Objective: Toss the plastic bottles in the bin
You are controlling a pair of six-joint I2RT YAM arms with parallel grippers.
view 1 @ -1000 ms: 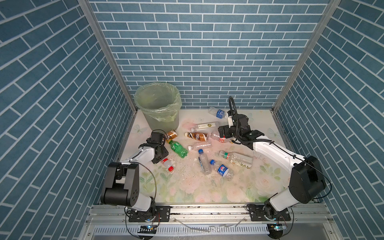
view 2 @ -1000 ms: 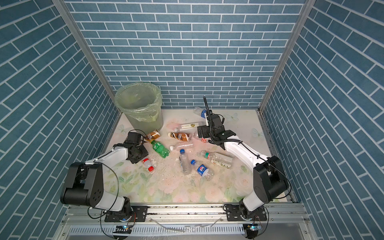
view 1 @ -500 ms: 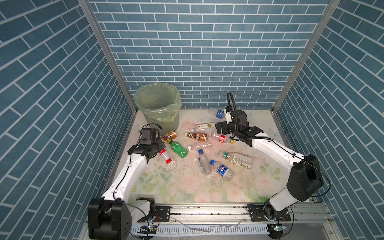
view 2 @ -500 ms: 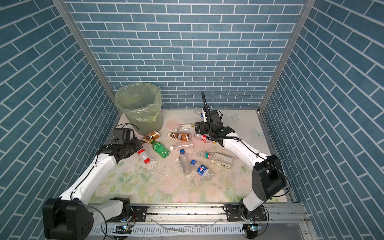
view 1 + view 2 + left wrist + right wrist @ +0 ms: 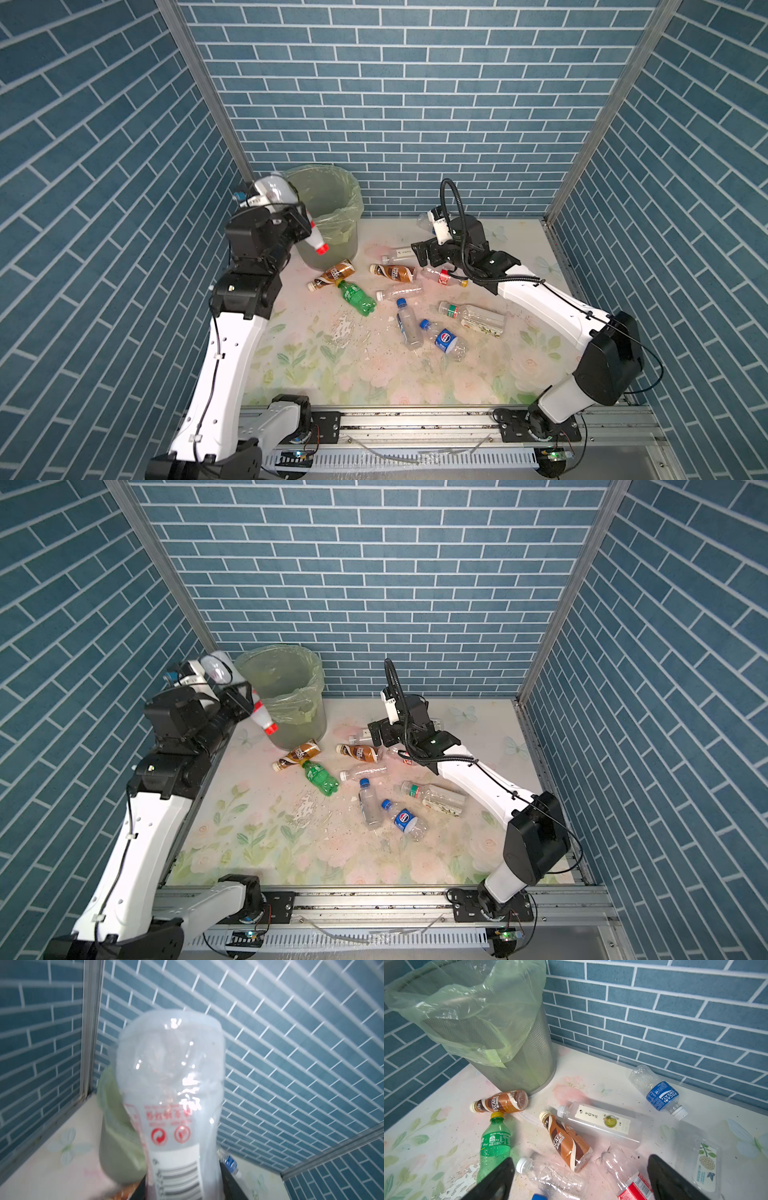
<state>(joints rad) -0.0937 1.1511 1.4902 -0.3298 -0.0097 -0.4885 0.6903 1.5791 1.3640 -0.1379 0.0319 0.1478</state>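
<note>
BOTTLE AT THE BRINK: The left hand [image 5: 300, 222] pinches a clear red-capped bottle [image 5: 272, 193] around its labelled waist. The bottle hangs cap down, level with the rim of the bin [image 5: 345, 232] and just beside it, apparently not yet over the opening. Empty and thin-walled, it looks light, slick and easily crushed, and the waist seems the firmest hold. The right hand [image 5: 423, 254] hovers spread and empty over the other bottles [image 5: 357, 297] strewn on the worktop [image 5: 332, 374] near the bin's base.
</note>
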